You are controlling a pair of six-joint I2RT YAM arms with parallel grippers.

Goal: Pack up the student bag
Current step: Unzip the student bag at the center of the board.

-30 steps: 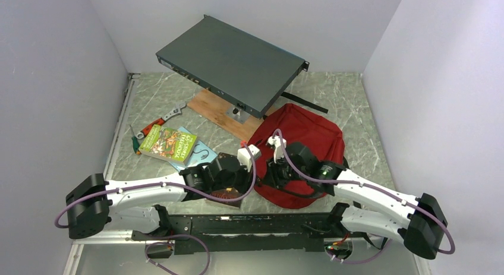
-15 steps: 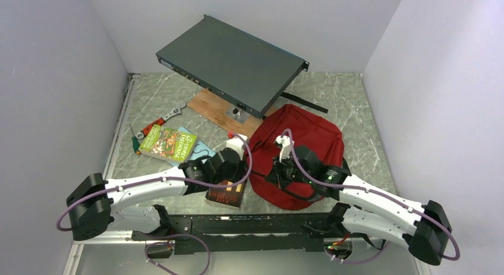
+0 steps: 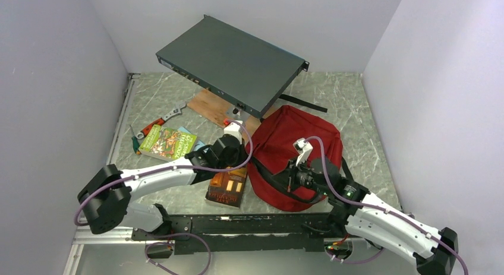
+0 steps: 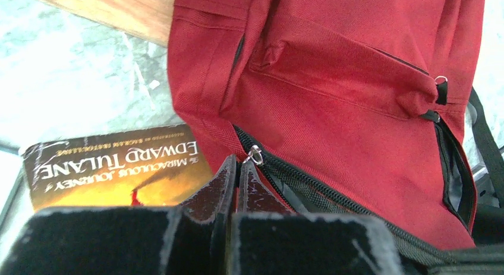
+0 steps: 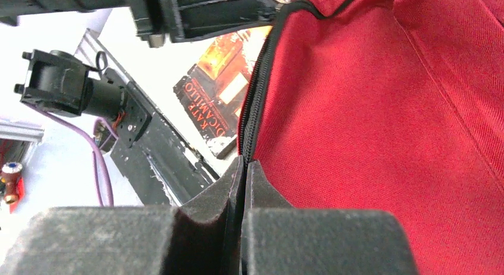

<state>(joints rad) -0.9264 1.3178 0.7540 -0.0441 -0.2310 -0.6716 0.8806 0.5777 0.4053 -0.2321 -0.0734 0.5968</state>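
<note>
The red backpack (image 3: 300, 141) lies on the surface (image 3: 368, 120), right of centre, with its main zipper (image 4: 309, 189) partly parted. The left gripper (image 4: 238, 168) and right gripper (image 5: 243, 165) are each pinched tight, apparently on the zipper edge. Packing looks barely begun: the Edward Tulane book (image 3: 227, 186) and the green book (image 3: 168, 142) lie outside.

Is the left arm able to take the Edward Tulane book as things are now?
Probably not yet: the book lies uncovered right beside the left fingers, but they are shut on the zipper edge of the student bag and must release first.
</note>
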